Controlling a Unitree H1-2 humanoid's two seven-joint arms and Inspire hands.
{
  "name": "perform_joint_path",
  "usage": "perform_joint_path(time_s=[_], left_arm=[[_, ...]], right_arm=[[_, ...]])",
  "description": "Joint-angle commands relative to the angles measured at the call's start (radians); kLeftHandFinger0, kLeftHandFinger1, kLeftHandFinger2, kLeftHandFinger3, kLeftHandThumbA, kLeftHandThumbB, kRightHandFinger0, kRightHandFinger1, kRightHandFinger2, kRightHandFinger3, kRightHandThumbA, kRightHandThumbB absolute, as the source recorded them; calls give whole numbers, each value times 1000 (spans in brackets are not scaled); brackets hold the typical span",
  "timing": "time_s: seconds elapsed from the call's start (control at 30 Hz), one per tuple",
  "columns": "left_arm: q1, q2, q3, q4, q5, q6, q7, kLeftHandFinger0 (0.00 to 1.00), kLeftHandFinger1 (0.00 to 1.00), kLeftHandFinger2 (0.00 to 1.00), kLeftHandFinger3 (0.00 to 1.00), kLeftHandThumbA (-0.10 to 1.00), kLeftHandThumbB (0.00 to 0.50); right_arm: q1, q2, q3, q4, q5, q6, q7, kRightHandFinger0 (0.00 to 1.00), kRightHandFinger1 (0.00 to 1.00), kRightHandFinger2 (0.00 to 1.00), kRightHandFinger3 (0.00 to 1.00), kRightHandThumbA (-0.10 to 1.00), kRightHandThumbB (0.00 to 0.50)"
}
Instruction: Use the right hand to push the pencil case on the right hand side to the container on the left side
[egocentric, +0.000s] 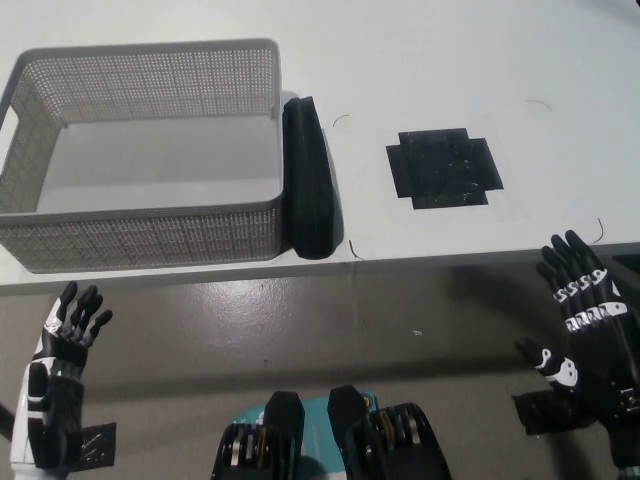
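The pencil case (309, 178) lay against the container (150, 233) wall on the tabletop (560, 60). The right hand (580, 320) hovered empty, fingers spread, at 4 o'clock off the edge; the left hand (60, 365) rested likewise at 8 o'clock.

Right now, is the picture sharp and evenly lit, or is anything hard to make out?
Head view: lighting is soft and even, with no strong glare on the white table. The mesh basket is crisp. The black pencil case beside it shows little surface detail. Both hands, left and right, look sharp, without motion blur.
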Motion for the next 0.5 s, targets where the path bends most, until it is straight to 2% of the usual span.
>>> perform_joint_path(time_s=[0.0,0.23,0.47], left_arm=[[-12,9,-3,-12,-2,-33,21,1000,1000,1000,1000,1000,420],[-8,7,-3,-13,-12,-33,20,1000,1000,1000,1000,1000,428],[-7,5,3,-9,-26,-33,14,1000,1000,1000,1000,1000,414]], right_arm=[[-31,-8,2,-4,18,4,1,1000,1000,1000,1000,1000,265],[-36,-8,1,0,15,10,-1,1000,1000,1000,1000,1000,262],[-40,-12,-10,1,16,13,-9,1000,1000,1000,1000,1000,259]])
